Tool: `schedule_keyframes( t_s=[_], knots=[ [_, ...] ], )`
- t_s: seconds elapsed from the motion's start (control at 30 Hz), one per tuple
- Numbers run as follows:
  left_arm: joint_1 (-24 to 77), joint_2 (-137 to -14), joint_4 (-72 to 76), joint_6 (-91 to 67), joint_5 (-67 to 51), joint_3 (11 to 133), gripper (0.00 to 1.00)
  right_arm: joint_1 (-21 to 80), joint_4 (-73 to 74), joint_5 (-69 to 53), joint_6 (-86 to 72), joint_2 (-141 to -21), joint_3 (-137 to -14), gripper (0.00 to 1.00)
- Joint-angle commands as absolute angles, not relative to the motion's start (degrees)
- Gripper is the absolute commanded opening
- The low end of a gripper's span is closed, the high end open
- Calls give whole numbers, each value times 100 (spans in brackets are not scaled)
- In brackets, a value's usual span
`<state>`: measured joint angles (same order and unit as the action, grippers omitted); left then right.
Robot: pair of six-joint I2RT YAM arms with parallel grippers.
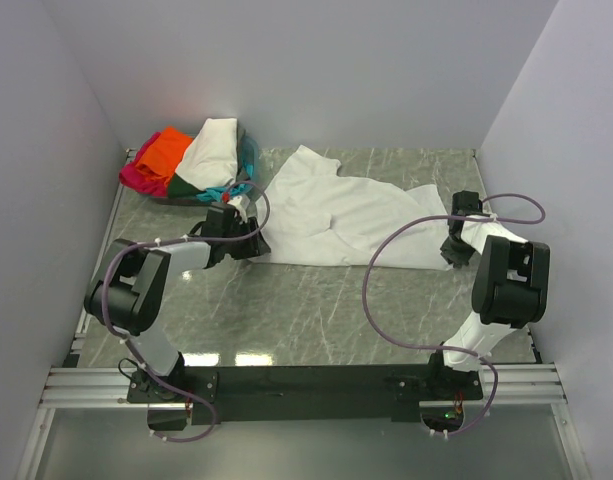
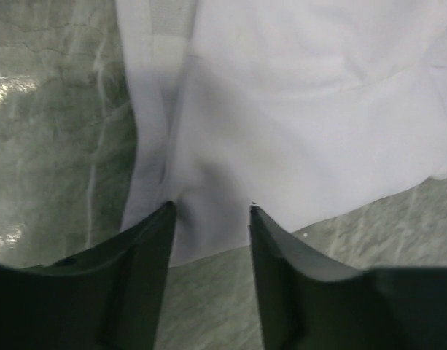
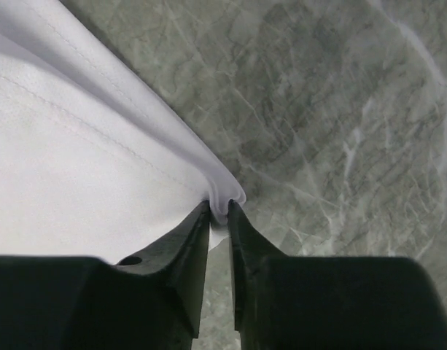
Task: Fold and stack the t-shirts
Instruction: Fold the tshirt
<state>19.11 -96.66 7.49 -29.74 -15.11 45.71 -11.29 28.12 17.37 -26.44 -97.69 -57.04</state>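
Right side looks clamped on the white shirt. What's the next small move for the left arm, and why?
Probably close the left gripper. Its jaws stand open with an edge of the white shirt lying between them, while the right gripper is pinched shut on a hem fold. Both likely need a hold before any pull.

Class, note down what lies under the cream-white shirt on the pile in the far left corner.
Beneath the cream-white shirt an orange shirt, magenta-pink shirt, dark green shirt and teal shirt peek out. Their covered parts and anything deeper are hidden.
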Motion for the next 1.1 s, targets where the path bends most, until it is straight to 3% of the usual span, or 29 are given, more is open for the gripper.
schedule_keyframes(
  t_s=[0.0, 0.03, 0.13, 0.3, 0.47, 0.57, 0.6, 0.67, 0.7, 0.9, 1.07],
  knots=[
    [1898, -9896, 396, -2909, -1380, 4632, 49, -1178, 2847, 2161, -2751, -9844, -5801, 22],
    [1898, -9940, 361, -2892, -1336, 4649, 39, -1169, 2865, 2223, -2751, -9852, -5827, 10],
    [1898, -9975, 220, -2813, -1187, 4693, 24, -1178, 2997, 2539, -2768, -9835, -5880, 0],
    [1855, -9792, 18, -2725, -853, 4702, 3, -1178, 3190, 3092, -2760, -9677, -5950, 0],
    [1828, -9747, -158, -2707, -729, 4720, 1, -1178, 3270, 3288, -2725, -9571, -5977, 0],
    [1837, -9686, -97, -2725, -966, 4711, 36, -1169, 3173, 2998, -2663, -9475, -5880, 0],
    [1837, -9599, -97, -2733, -975, 4702, 52, -1169, 3173, 2927, -2646, -9457, -5854, 2],
    [1846, -9501, -105, -2725, -932, 4693, 61, -1169, 3155, 2760, -2610, -9448, -5836, 8],
    [1854, -9405, -140, -2733, -906, 4693, 68, -1169, 3138, 2725, -2602, -9457, -5827, 17],
    [1889, -8861, -343, -2733, -721, 4772, 89, -1134, 3076, 2478, -2628, -9221, -5705, 38],
    [2214, -8456, -597, -2716, -370, 5036, 98, -1099, 3041, 2488, -2637, -8484, -5573, 45]
  ],
)
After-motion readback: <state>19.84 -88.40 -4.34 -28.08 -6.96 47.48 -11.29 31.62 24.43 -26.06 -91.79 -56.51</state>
